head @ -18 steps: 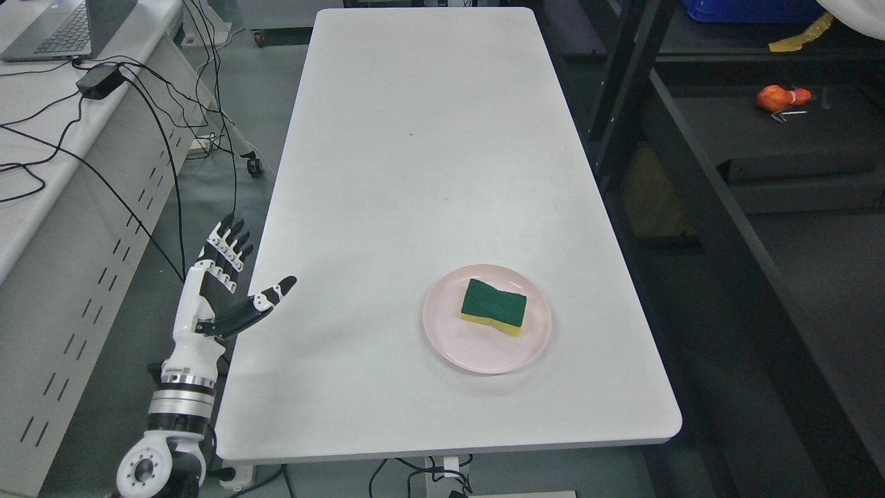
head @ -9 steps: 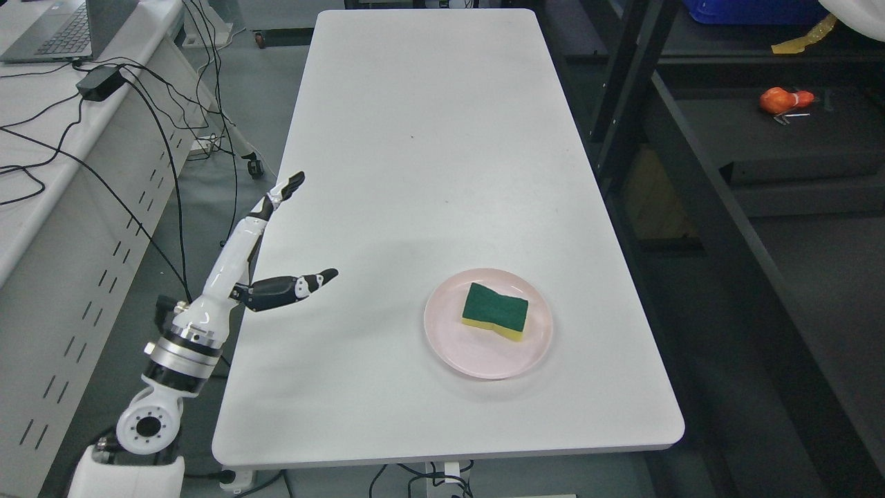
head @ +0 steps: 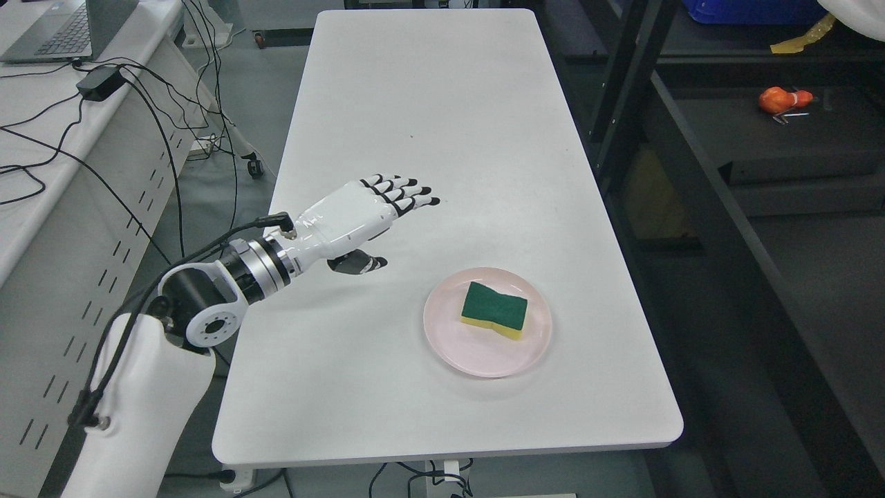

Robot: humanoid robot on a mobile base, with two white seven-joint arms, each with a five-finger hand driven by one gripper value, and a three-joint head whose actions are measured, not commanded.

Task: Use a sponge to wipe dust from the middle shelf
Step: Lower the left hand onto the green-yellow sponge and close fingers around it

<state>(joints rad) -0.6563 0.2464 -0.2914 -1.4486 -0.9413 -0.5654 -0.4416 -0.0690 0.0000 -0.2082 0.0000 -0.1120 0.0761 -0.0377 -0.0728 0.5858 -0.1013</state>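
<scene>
The laptop (head: 62,28) at the upper left and the blue bin (head: 750,10) are cut off by the top edge.

A: Any print on the sponge (head: 494,310) or the pink plate (head: 449,346) under it?
B: None that reads; both are plain
A: And the laptop (head: 48,28), far left of the plate?
B: Keys too small to read, no brand legible

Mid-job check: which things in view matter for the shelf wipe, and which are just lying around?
For the job:
- sponge, green over yellow, lying on the pink plate
- left hand, open, above the white table, not touching the sponge
- dark shelving at right

Lying about:
- orange object on a shelf
- laptop, power adapter and cables on the desk at left
</scene>
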